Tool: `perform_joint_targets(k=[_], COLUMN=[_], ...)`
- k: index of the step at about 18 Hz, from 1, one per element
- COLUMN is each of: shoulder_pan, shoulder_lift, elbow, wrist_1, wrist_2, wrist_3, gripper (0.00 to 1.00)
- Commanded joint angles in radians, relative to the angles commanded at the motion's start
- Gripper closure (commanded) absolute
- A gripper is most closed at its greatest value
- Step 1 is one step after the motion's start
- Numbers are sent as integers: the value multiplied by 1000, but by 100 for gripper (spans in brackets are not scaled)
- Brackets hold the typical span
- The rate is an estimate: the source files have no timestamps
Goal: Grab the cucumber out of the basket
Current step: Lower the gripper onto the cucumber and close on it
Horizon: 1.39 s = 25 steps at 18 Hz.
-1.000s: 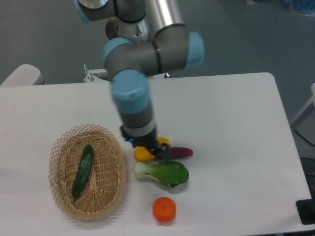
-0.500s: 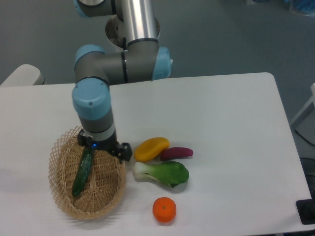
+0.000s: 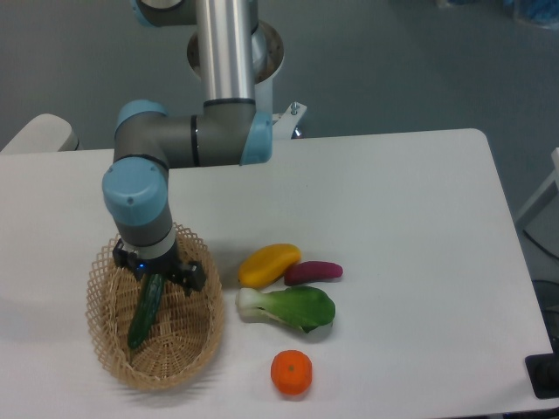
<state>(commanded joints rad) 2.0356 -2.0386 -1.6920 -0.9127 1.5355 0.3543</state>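
The dark green cucumber [image 3: 144, 314] lies lengthwise in the oval wicker basket [image 3: 196, 353] at the table's front left. My gripper [image 3: 154, 272] hangs over the basket, right above the cucumber's upper end, and covers that end. Its fingers are wide open, but I cannot tell whether they touch the cucumber.
To the right of the basket lie a yellow fruit [image 3: 269, 264], a purple vegetable [image 3: 313, 271] and a bok choy [image 3: 293, 306]. An orange [image 3: 291, 373] sits near the front edge. The arm's elbow [image 3: 188, 140] reaches over the table's back left.
The arm has swung left from the yellow fruit to over the basket. In the last half second it shifted a little further left, onto the cucumber's upper end. The cucumber has not moved.
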Motion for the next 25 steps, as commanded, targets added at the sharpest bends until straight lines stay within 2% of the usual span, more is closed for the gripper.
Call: perform_joint_targets(k=[20,21,23,25], shoulder_pan=[-43,-45,-45,-46], shoulder_lift=[-46,-49,-55,-54], elbow=[5,6,9,8], wrist_1=[11,11,12,11], wrist_2=[17,28,29,28], wrist_3=[-28,-28,-26,-25], gripper=[0,1,11,24])
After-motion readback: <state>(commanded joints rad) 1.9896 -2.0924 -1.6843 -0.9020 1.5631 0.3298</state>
